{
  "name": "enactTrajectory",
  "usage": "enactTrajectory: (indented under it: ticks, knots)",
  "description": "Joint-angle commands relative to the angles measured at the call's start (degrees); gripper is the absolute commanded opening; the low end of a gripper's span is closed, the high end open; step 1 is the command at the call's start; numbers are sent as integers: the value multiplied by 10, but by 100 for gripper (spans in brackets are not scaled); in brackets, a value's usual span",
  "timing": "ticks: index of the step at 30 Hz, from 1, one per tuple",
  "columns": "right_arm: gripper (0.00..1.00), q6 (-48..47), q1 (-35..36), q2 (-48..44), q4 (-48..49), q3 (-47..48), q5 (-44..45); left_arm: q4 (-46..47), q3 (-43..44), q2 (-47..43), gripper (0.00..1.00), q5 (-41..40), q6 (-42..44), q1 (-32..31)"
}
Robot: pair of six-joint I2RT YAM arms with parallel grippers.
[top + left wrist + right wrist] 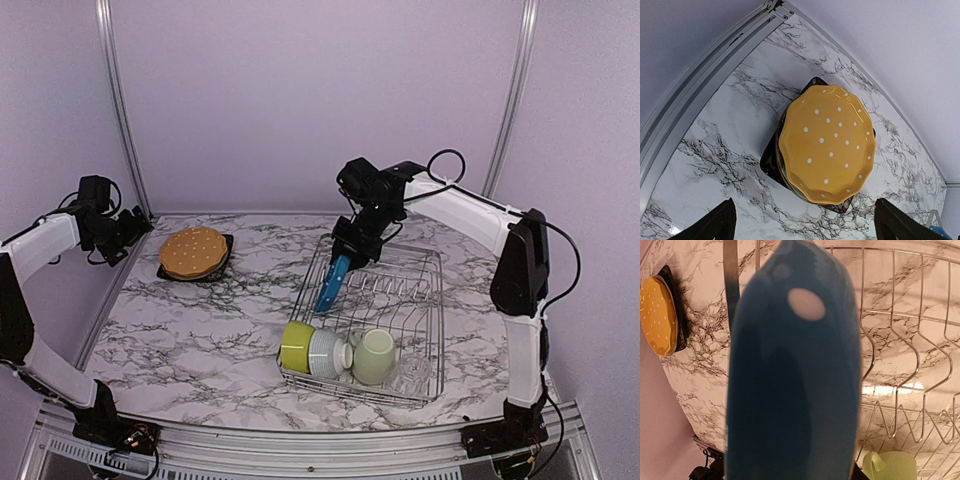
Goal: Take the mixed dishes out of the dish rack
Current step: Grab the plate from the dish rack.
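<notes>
My right gripper (347, 252) is shut on the top edge of the blue dotted plate (333, 283), which hangs edge-on over the far left part of the dish rack (432, 300). In the right wrist view the plate (790, 375) fills the middle and hides the jaws. At the rack's near end lie the lime-green bowl (296, 346), white ribbed bowl (327, 353), pale green mug (373, 357) and clear glass (411, 372). The orange plate (827, 142) tops a stack on the black plate (770, 160), with a pale rim between them. My left gripper (805, 231) is open to the left of the stack.
The plate stack (195, 252) sits at the table's far left, close to the left wall rail (705, 75). Upright wire tines (900, 340) stand to the right of the blue plate. The mug (890, 466) lies below them.
</notes>
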Motion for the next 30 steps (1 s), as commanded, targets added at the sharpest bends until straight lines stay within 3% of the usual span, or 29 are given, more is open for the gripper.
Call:
enactTrajectory:
  ticks: [1, 4, 30]
  knots:
    - [23, 10, 3, -7, 0, 56, -10, 15, -3, 3, 99, 3, -4, 2]
    - [19, 7, 3, -6, -6, 70, -7, 19, -4, 4, 99, 5, -8, 2]
    - [12, -11, 3, -1, -35, 166, 0, 28, 3, 24, 99, 12, -16, 2]
